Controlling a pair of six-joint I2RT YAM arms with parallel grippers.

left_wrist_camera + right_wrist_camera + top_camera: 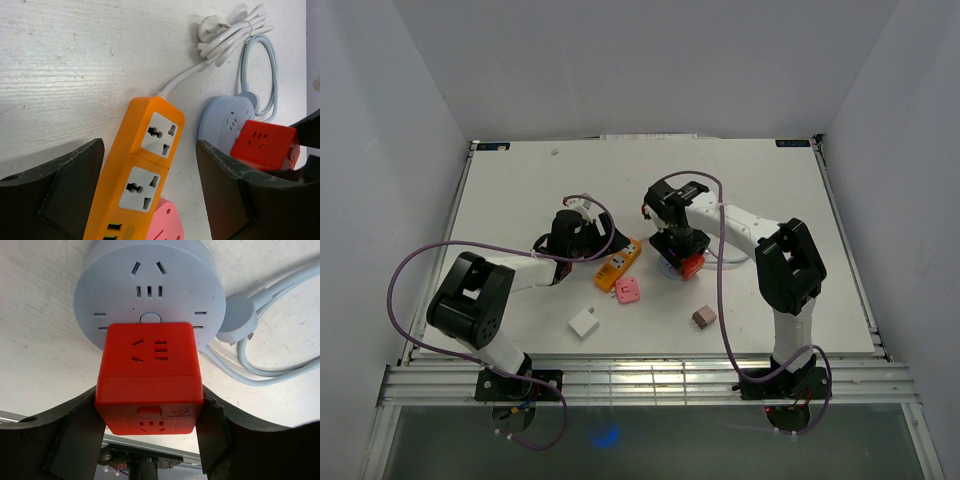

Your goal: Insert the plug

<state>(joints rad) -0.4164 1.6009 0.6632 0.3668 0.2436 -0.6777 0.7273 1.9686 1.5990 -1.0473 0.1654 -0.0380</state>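
The plug is a red cube adapter (149, 370) and my right gripper (150, 405) is shut on it, one finger pressed on each side. The cube sits over the near edge of a round pale-blue socket hub (145, 280); its underside and prongs are hidden. In the top view the red cube (692, 265) shows under the right gripper (682, 255) at mid-table. My left gripper (149, 150) is open and straddles an orange power strip (137, 185), with a clear gap at the right finger.
A pink adapter (627, 291) lies against the orange strip (619, 265). Nearer the front lie a white adapter (584, 323) and a small brown cube (703, 317). The strip's coiled white cable (225, 35) and the hub's pale-blue cable (270, 355) lie beyond.
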